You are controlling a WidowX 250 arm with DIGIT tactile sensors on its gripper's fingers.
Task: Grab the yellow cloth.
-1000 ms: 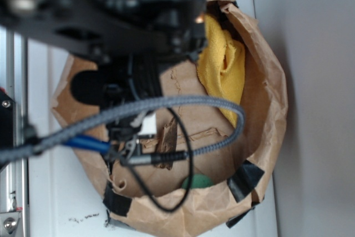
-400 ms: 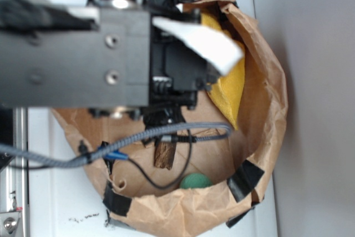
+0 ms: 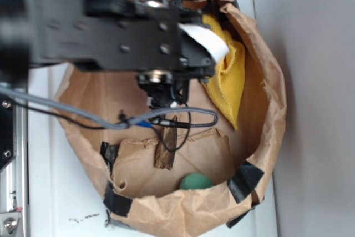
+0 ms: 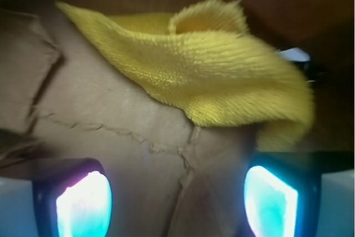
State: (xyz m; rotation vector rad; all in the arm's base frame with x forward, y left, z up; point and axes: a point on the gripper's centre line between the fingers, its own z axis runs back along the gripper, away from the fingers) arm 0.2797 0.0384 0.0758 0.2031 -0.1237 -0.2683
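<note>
Jaws are spread wide with nothing held between them, going by the two glowing pads [image 4: 83,203] seen far apart at the bottom of the wrist view. The gripper [image 4: 176,206] is pointed at the bag floor, with the yellow cloth [image 4: 211,76] bunched just ahead, draped against the inner wall of the brown paper bag [image 3: 269,109]. For a clean grab, the pads should probably be brought forward until the thick folded edge sits between them, then closed on fabric only, so no paper gets pinched. From the exterior view the arm [image 3: 105,23] is reached in over the bag from the left, wrist angled down, hiding part of the cloth.
</note>
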